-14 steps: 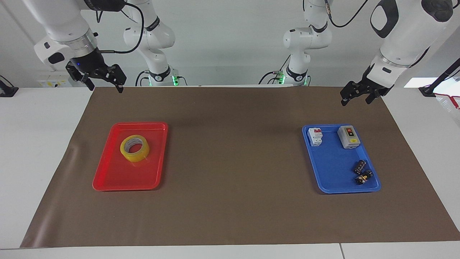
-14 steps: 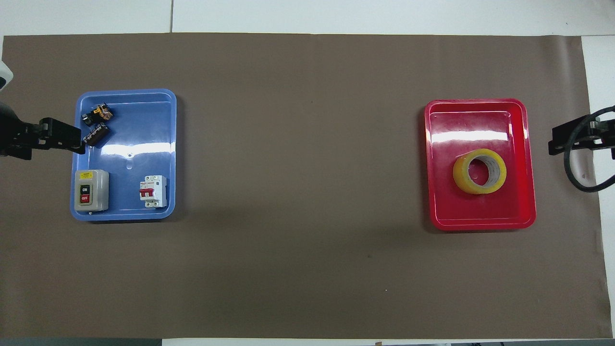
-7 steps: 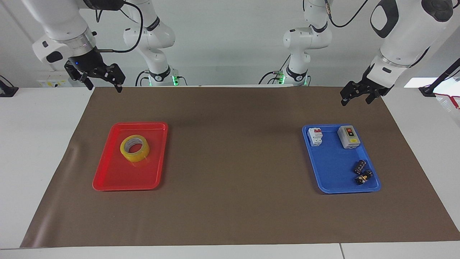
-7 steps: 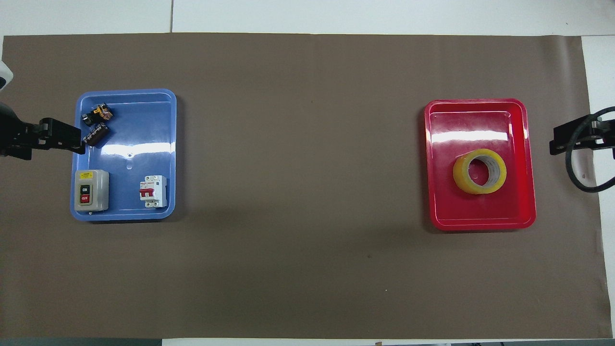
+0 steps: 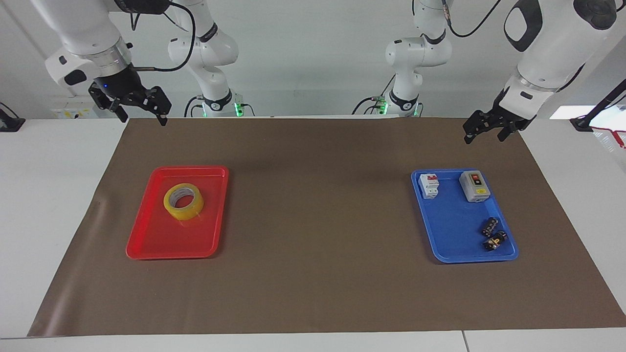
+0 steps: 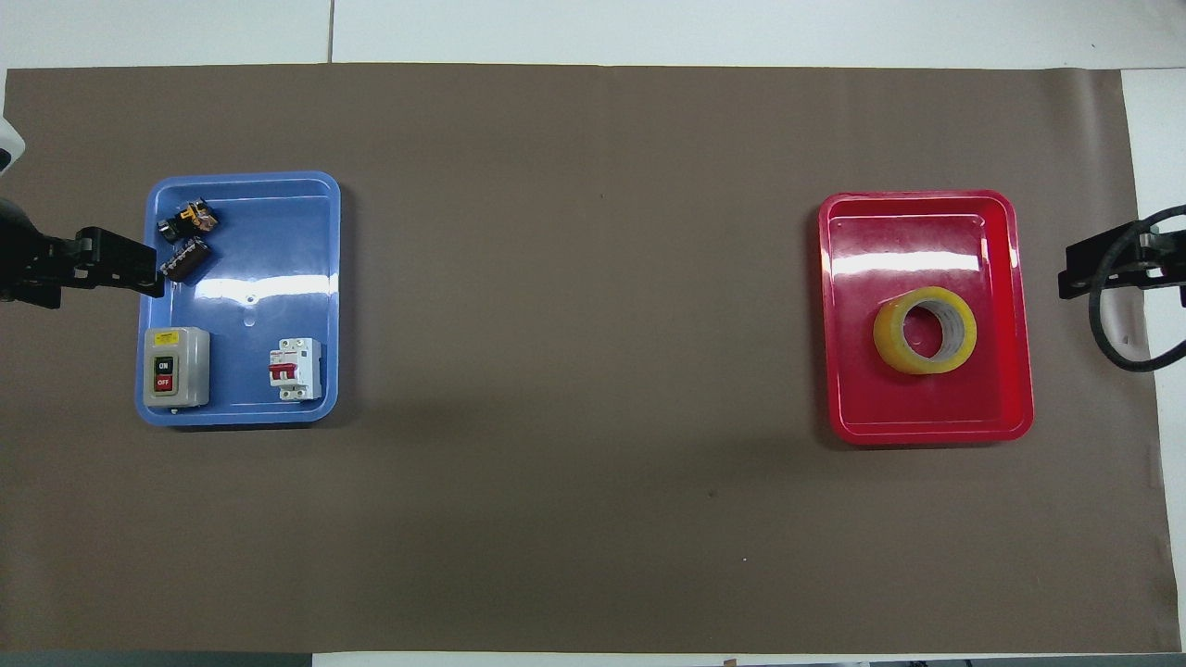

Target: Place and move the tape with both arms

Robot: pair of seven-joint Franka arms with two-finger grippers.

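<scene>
The tape (image 5: 183,213) (image 6: 887,339), a yellow roll with a pale core, lies flat in a red tray (image 5: 166,239) (image 6: 927,408) toward the right arm's end of the table. My right gripper (image 5: 143,117) (image 6: 1103,264) hangs open and empty in the air over the brown mat's edge, beside that tray and apart from the tape. At the left arm's end, my left gripper (image 5: 483,137) (image 6: 116,269) is also raised, open and empty, by the edge of a blue tray (image 5: 455,230) (image 6: 269,241).
The blue tray holds a grey switch box (image 5: 474,186) (image 6: 176,368), a white circuit breaker (image 5: 429,186) (image 6: 296,369) and small black parts (image 5: 491,234) (image 6: 185,243). A brown mat (image 5: 318,220) covers the table. Two smaller white arms stand at the robots' end.
The right gripper has stayed still in the air. The tape, the trays and the left gripper have not moved.
</scene>
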